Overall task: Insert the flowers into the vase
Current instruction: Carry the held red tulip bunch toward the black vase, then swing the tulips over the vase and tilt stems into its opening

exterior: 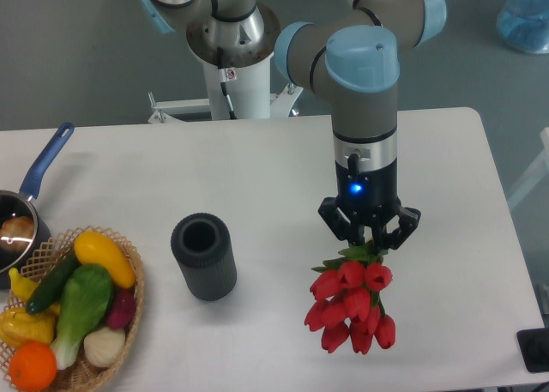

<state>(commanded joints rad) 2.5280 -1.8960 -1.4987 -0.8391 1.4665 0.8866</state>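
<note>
A white table [257, 169] fills the view, grey floor beyond its far edge. My gripper [370, 234] is closed on the green stem end of the flowers [352, 304], whose red heads point toward the near edge; I judge that grip leaves the stems awkward to lead in first. The vase [204, 256] stands upright to the left, well apart, bare table between us. A basket [129, 306] of vegetables and a saucepan [26, 203] crowd the near-left corner.

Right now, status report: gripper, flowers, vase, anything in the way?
Gripper shut on the flowers' stems, heads pointing toward the camera. Vase upright, mouth empty, apart from the bunch. Bare table between them; basket and saucepan off to the side.
</note>
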